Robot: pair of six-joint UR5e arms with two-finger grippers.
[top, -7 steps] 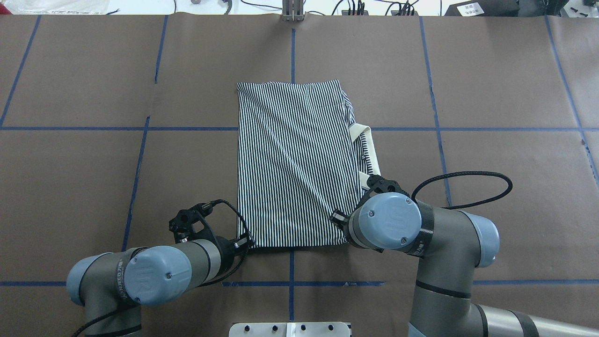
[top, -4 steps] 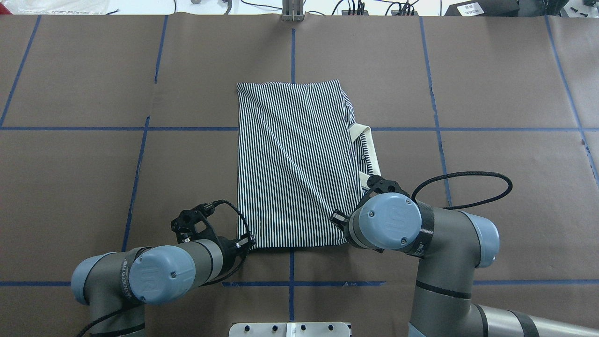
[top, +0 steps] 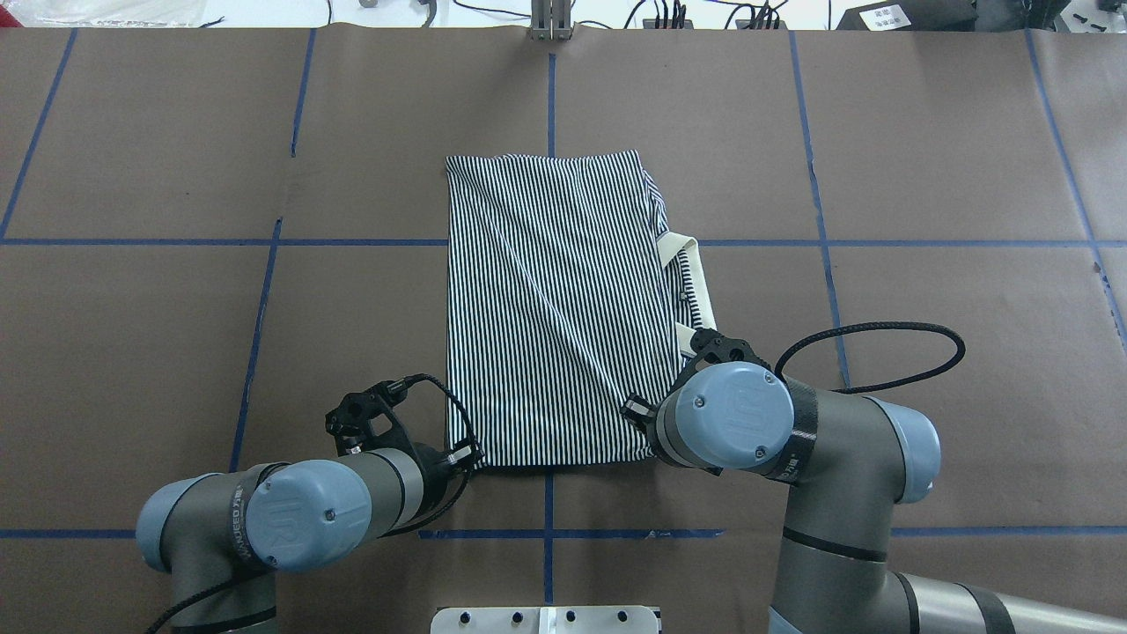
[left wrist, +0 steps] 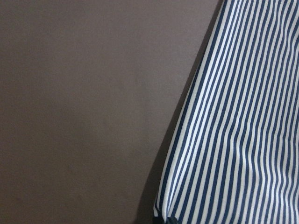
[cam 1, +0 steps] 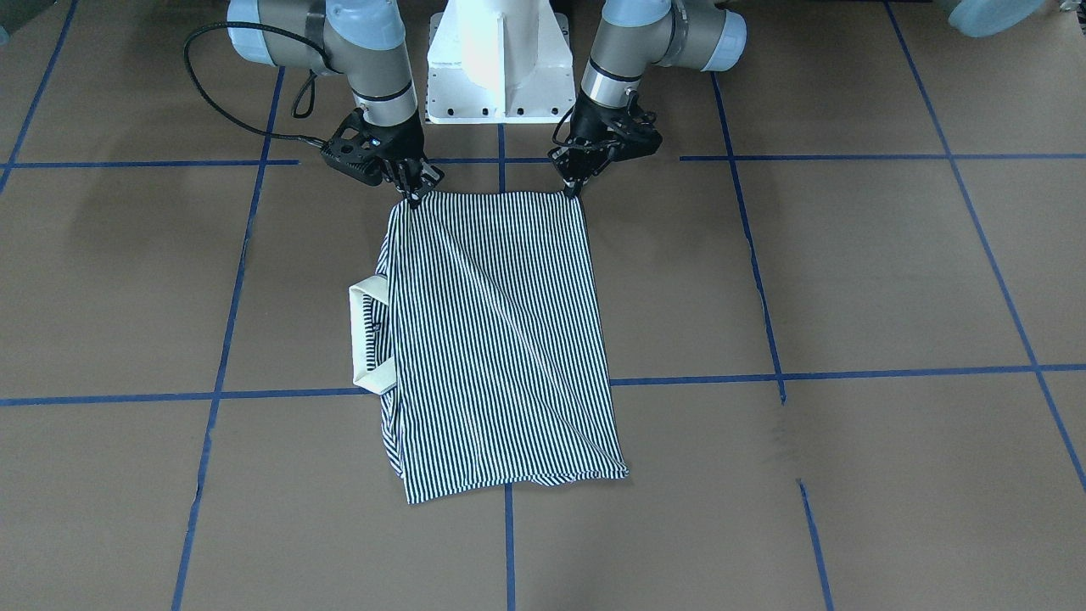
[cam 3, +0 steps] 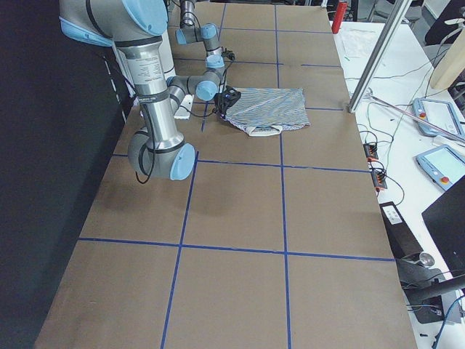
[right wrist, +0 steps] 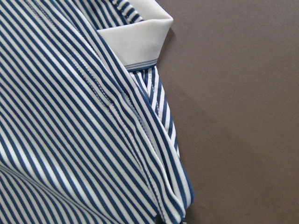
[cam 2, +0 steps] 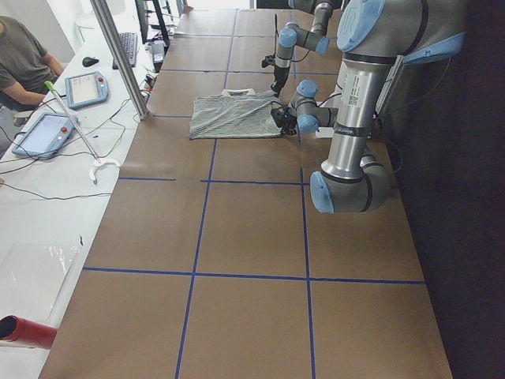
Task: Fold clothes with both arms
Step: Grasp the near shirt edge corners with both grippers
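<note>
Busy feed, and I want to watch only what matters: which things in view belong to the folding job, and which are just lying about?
Job:
striped polo shirt
left gripper and right gripper, each pinching a corner of the shirt nearest the robot

Lying about:
teach pendants, keyboard and mouse on the side bench
seated person at that bench

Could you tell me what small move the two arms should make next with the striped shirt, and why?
Probably pull both corners together a little toward the robot. The left gripper and right gripper each seem pinched on a robot-side corner of the navy-and-white striped polo shirt, which lies flat; pulling that edge would slide the whole shirt nearer the robot.
</note>
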